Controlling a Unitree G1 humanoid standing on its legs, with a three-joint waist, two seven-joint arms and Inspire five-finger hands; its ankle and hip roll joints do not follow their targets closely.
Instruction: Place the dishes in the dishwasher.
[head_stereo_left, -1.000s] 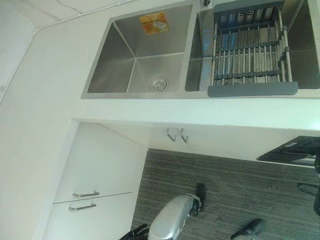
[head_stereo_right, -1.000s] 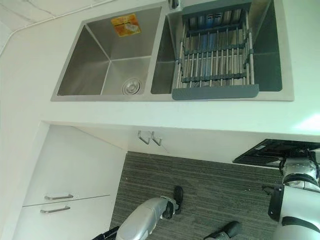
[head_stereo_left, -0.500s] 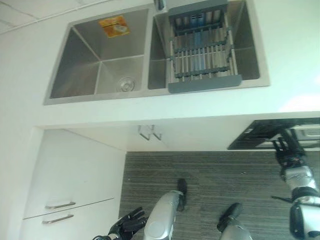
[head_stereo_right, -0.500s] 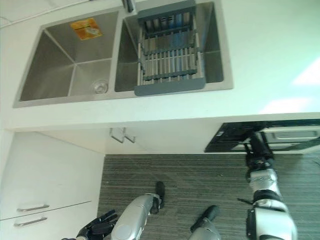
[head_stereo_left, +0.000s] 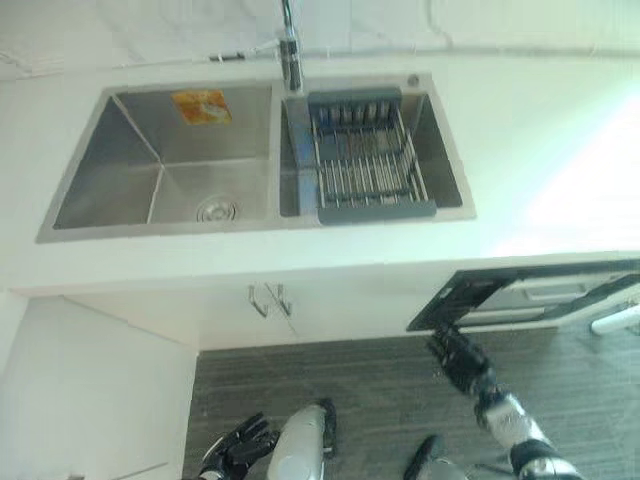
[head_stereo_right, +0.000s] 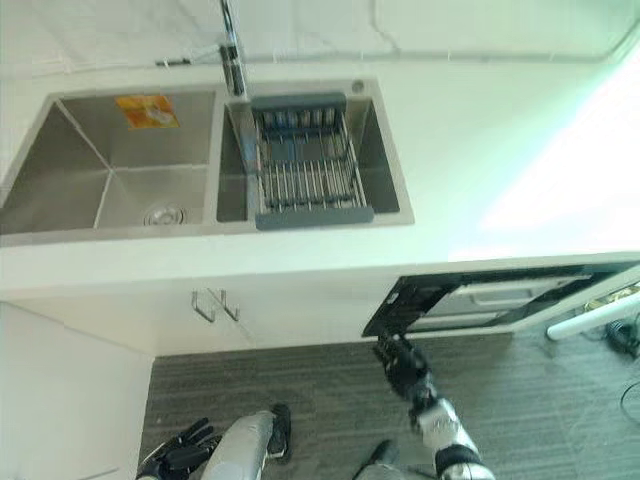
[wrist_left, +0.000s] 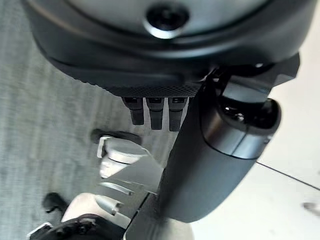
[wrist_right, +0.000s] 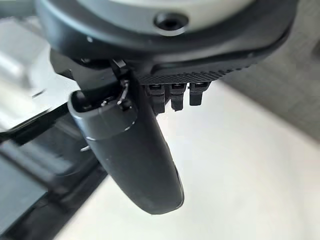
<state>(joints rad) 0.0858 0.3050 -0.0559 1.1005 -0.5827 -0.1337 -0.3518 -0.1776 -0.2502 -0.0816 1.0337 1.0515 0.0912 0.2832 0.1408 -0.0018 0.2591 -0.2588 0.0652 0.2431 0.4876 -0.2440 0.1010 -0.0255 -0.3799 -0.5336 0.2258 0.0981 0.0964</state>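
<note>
A grey dish rack (head_stereo_left: 365, 160) lies across the right basin of a steel double sink (head_stereo_left: 160, 195); a few upright items at its far end are too small to make out. Under the counter to the right, the dishwasher (head_stereo_left: 530, 295) stands shut, its dark door (head_stereo_right: 405, 300) flush with the cabinets. My right hand (head_stereo_left: 455, 355) hovers just below the door's near corner, open and holding nothing. The right wrist view shows its thumb (wrist_right: 135, 150) straight, with the dark door (wrist_right: 25, 200) beside it. My left hand (head_stereo_left: 235, 450) hangs low over the floor, open and empty.
A tall faucet (head_stereo_left: 290, 45) rises behind the sink. Two small metal handles (head_stereo_left: 268, 298) hang under the counter edge. White cabinet fronts (head_stereo_left: 90, 390) stand on the left. A white bar (head_stereo_left: 615, 320) sticks out at the far right over grey striped floor (head_stereo_right: 300, 390).
The camera has swung right and pulled back, bringing the faucet and more of the dishwasher into view. My right hand has moved to the dark door's corner; my left hand stays low.
</note>
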